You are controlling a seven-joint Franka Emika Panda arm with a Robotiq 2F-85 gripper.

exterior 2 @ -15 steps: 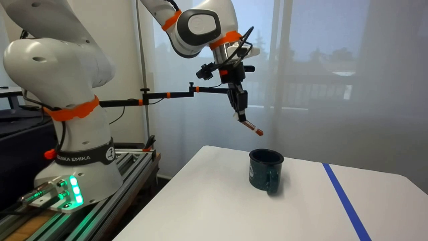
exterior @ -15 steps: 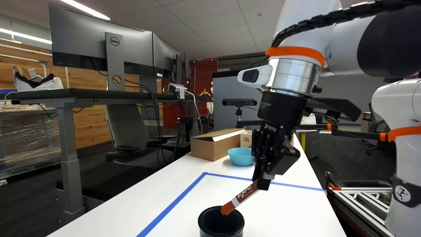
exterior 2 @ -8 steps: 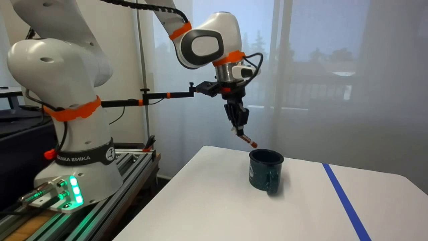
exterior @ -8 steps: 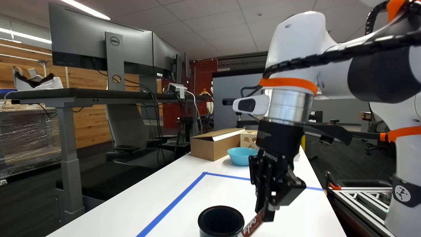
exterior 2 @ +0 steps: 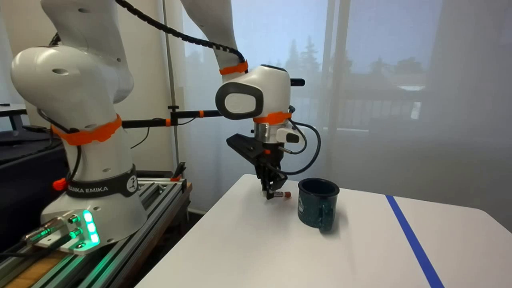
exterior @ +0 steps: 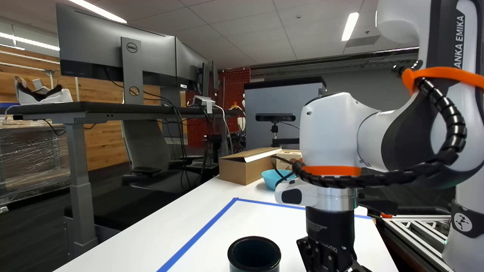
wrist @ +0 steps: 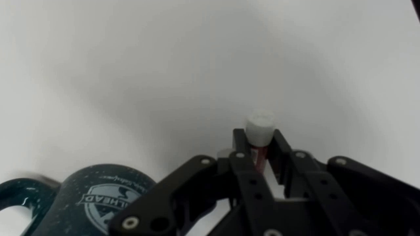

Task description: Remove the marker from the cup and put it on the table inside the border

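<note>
White robot arm [exterior 2: 274, 89], orange bands [exterior 2: 276, 118], black ribbed cable [exterior: 456, 125], silver wrist collar [exterior 2: 265, 133], black pincer [wrist: 258, 139] with pale screws [wrist: 130, 223]

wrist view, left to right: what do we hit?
Mug handle → mug → one finger → marker → other finger → dark sliver in the top corner, too little showing to identify. The rest of the gripper spans several of these, so it's left out.
</note>
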